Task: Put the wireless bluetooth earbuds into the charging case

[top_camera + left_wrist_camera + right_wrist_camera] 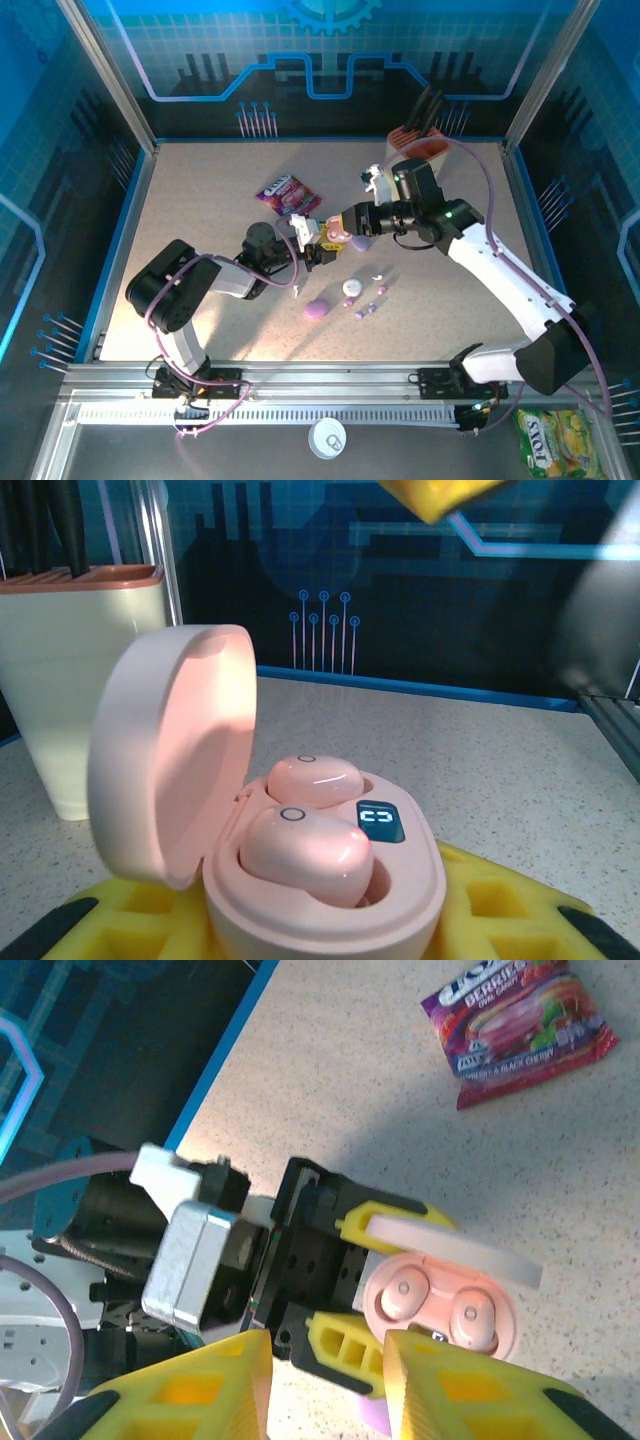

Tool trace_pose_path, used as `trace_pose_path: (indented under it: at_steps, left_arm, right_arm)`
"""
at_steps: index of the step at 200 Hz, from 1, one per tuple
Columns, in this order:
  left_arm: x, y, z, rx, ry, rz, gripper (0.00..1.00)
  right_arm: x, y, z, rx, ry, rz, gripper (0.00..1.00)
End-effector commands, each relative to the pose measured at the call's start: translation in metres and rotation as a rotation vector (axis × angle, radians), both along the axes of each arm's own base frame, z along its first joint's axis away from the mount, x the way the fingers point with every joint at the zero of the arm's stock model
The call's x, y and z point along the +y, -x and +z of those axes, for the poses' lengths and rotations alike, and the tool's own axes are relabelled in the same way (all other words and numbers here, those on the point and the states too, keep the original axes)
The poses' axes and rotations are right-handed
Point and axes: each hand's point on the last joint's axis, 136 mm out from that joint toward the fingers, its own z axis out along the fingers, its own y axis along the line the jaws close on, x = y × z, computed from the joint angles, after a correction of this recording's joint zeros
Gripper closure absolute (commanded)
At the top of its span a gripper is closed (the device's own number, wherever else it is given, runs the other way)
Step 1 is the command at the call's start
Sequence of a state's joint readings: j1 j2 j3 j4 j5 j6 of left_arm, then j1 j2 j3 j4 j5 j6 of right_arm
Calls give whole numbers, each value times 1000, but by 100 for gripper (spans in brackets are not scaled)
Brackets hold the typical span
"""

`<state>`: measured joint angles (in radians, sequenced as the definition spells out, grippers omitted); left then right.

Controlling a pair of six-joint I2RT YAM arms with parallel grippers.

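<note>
- Left gripper (370, 1285) clamps the open pink case (330, 900), frame centre; both pink earbuds (305, 855) look seated.
- Right gripper (328, 1360) spread, empty, bottom edge; next, likely closing the lid (170, 750).

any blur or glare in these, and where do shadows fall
Left wrist: pink case sharp, white glints on its earbuds, yellow blob at the top edge blurred. Right wrist: own yellow fingers soft, shadow across the table. Top external: unevenly lit, soft around the grippers.
</note>
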<state>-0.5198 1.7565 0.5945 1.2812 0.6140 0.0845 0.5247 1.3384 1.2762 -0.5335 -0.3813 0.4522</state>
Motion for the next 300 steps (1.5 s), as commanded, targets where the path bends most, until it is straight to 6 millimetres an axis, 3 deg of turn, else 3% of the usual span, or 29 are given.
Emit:
trace_pose_path:
  at_steps: [1,40,64,112,142,163,188,211,263,300]
  left_arm:
    - [3,10,24,-83,48,-16,66]
    - [6,14,27,-89,52,-16,67]
    - [6,15,28,-94,50,-12,67]
    - [8,5,26,-76,42,29,67]
    - [6,1,30,-60,51,29,68]
    - [5,2,36,-67,56,20,68]
    - [5,6,49,-68,88,1,68]
    - [3,9,65,-70,131,-25,67]
    - [0,15,88,-83,178,-60,67]
    - [-2,16,88,-82,181,-70,68]
  right_arm:
    - [5,-10,0,-17,44,15,67]
    - [15,-27,-2,-6,66,28,68]
    - [23,-32,-16,45,81,58,69]
    - [22,-14,-19,61,59,93,71]
    - [13,-5,-9,26,37,66,69]
    - [0,-9,-1,10,6,-12,59]
    - [-21,-16,-3,76,-117,-137,35]
    - [-23,-11,-1,153,-307,-120,28]
    - [-9,2,-1,227,-474,-9,28]
    - [-7,0,-3,252,-502,-18,40]
